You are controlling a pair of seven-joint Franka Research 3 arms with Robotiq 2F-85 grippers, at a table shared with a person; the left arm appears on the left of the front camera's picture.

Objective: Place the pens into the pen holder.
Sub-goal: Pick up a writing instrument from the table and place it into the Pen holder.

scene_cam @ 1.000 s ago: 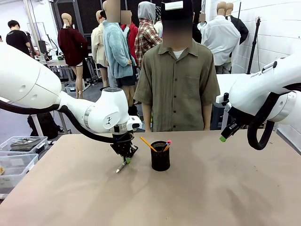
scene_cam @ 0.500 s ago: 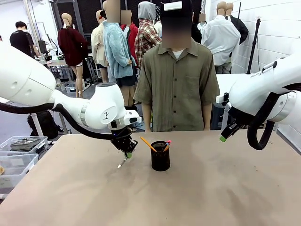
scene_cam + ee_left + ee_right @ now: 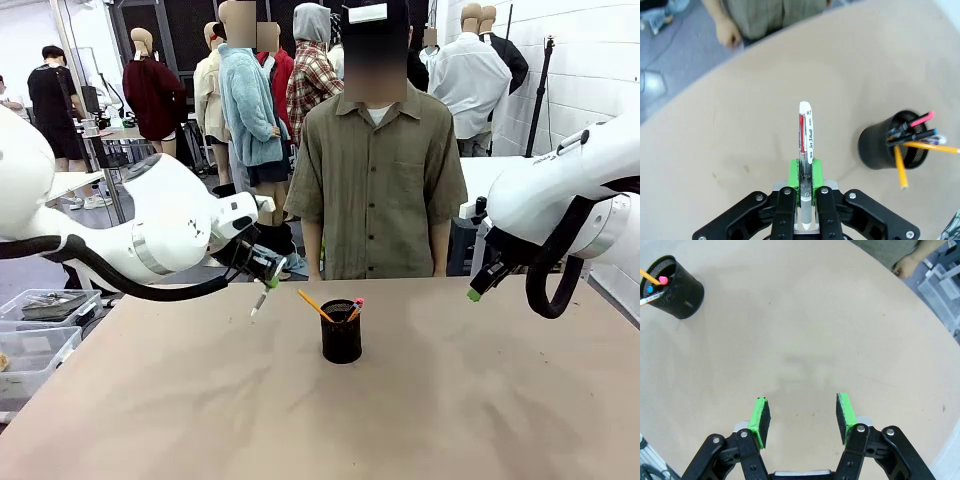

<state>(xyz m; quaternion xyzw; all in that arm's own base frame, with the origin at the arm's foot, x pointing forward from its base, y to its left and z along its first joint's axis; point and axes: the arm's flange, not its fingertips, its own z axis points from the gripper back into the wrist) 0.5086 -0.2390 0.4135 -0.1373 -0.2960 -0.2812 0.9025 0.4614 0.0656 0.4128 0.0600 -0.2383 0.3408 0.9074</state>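
Item one: the left gripper, raised above the table left of centre. We see its green pads pressed tight against a white pen with a red stripe and printed lettering on the barrel. In the front view the white pen hangs tip down and slightly tilted, clear of the tabletop.

Item two: the pen holder, a black mesh cup standing upright near the middle of the table, to the right of the held pen and apart from it. We count several sticks leaning inside: an orange pencil slanting out to the left, and a dark pen with a pink-red end leaning right. The left wrist view shows the pen holder from above with the orange pencil across its rim, a second orange stick, and a blue-tipped dark pen.

Item three: the right gripper, held high at the right side, well away from the cup. In its own view we see the right gripper with jaws standing apart over bare tabletop, nothing between them.

Item four: a person in an olive shirt at the far edge, arms at the sides.
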